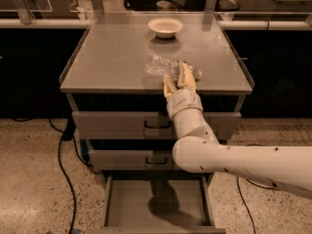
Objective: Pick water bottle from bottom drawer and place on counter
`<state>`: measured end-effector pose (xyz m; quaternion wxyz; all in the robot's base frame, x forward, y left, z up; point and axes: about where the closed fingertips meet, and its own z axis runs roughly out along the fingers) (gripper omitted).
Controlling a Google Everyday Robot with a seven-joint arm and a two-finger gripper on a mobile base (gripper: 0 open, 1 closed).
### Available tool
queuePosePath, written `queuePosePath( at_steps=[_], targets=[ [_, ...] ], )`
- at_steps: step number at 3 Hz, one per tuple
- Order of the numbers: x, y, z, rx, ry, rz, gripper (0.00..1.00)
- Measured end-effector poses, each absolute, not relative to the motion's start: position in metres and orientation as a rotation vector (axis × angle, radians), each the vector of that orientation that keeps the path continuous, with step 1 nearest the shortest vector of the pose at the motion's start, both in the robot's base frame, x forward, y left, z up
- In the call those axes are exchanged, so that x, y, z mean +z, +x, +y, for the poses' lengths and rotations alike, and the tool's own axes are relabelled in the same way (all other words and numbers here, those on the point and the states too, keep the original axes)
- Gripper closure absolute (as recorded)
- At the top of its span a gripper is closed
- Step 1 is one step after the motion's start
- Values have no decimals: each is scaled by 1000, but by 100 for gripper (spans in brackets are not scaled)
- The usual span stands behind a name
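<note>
The water bottle (161, 65), clear and crinkled, lies on its side low over the counter (112, 57), near the front edge, with its cap end pointing right. My gripper (178, 78) reaches up from the front and is shut on the bottle near its neck, one tan finger (187, 75) on each side. Whether the bottle rests on the counter or hangs just above it, I cannot tell. The bottom drawer (126, 201) is pulled out below my white arm (234, 160), and nothing shows inside it but the arm's shadow.
A pale bowl (165, 27) stands at the back middle of the counter. The two upper drawers (117, 125) are closed. Black cables (63, 155) trail over the speckled floor to the left of the cabinet. Dark counters and rails run behind.
</note>
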<state>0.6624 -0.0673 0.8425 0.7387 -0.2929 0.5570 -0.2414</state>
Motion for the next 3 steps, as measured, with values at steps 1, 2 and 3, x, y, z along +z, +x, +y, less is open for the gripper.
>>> queuePosePath(
  at_steps=[1,2,3],
  targets=[
    [840,661,-68,-526,-643,1228,100],
    [837,661,-69,-522,-642,1236,100],
    [837,661,-69,-522,-642,1236,85]
  ],
)
